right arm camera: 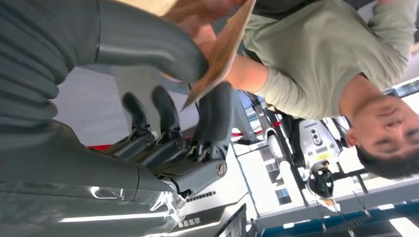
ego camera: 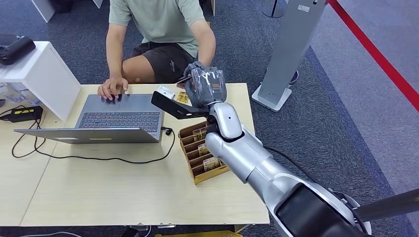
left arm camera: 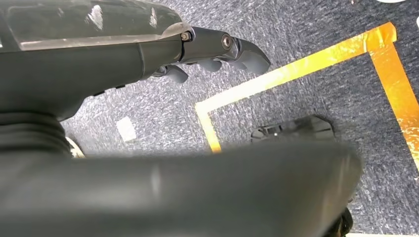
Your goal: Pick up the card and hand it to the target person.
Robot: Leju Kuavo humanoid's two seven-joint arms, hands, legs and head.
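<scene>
Above the far edge of the desk [ego camera: 123, 197], I have the right hand [ego camera: 205, 85] raised toward the person [ego camera: 163, 29], pinching the card [right arm camera: 225, 49] between thumb and fingers. Pickup is done; I judge handover is underway, release remaining. Left hand [left arm camera: 217, 52] hangs over the floor, holding nothing, fingers loosely curled.

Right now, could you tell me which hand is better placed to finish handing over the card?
The right hand: it pinches the card and is raised toward the seated person. The left hand hangs over the carpet, holding nothing.
</scene>
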